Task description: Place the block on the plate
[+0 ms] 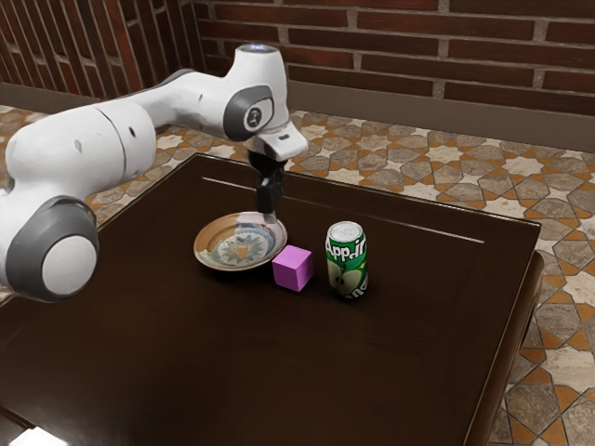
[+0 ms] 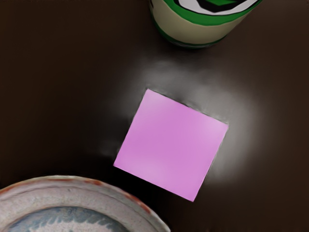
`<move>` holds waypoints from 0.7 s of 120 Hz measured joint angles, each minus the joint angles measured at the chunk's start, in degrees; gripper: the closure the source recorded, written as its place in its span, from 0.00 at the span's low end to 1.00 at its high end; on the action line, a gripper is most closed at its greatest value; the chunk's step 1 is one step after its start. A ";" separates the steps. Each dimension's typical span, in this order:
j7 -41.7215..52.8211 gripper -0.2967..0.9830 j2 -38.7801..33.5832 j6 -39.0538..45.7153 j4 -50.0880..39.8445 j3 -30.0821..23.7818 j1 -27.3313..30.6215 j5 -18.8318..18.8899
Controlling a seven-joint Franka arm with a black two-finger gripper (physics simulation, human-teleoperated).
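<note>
Gap between pink block (image 2: 171, 145) and taller, upright can (image 1: 347, 262), tighter strip between block and plate (image 2: 58, 185)

The arm (image 1: 79, 144) is shiny white, with fat, smooth, rounded parts. A big gray ring (image 1: 25, 258) goes around a flat white circle (image 1: 70, 266). Near the black gripper (image 1: 271, 219) is a small dark round spot (image 1: 253, 117) with pale marks.

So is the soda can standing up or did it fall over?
Standing up. The green aluminium-look can rests on its base, its round silver top facing upward, beside the pink cube.
</note>
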 joint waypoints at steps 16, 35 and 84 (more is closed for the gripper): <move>6.71 0.23 0.58 5.21 -5.17 -0.13 0.04 0.21; 12.33 0.23 1.54 9.31 -6.66 -0.35 -0.98 -0.12; 19.31 0.23 6.57 14.35 -8.69 -0.20 -1.54 0.49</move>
